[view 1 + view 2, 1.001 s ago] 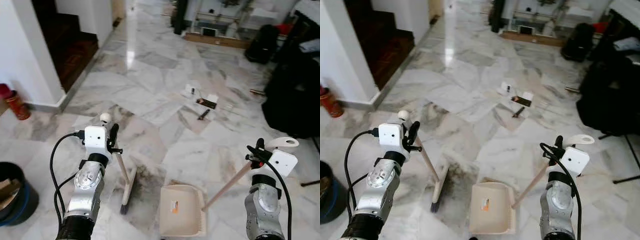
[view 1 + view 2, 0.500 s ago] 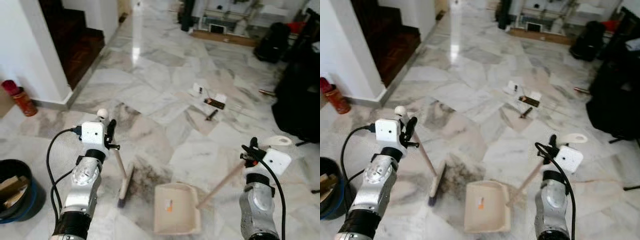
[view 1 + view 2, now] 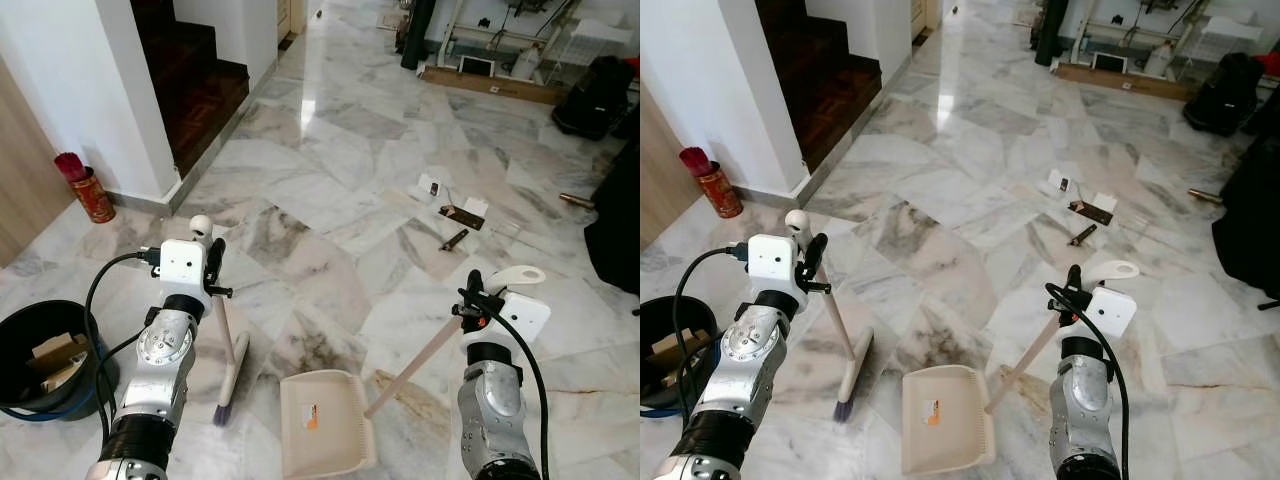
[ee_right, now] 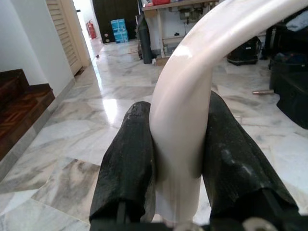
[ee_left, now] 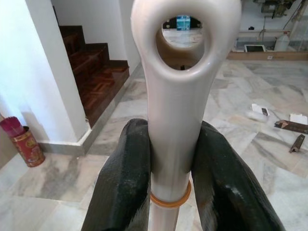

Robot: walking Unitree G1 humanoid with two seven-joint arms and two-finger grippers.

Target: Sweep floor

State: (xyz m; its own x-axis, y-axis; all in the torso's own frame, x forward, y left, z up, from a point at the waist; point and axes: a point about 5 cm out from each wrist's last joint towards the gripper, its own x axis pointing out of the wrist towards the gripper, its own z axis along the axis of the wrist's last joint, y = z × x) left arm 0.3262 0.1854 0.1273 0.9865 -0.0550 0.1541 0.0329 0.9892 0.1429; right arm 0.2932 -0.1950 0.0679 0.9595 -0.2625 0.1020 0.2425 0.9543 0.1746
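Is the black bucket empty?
No, the black bucket by the robot's left side has pieces of cardboard inside it.

No legible text anywhere.

Cream is showing on the broom (image 3: 230,350) and dustpan (image 3: 318,435), black on both tools' fingers (image 5: 126,192), grey-veined white on the marble floor (image 3: 330,200), red on the can (image 3: 92,195), dark brown on the stairs (image 3: 205,85).
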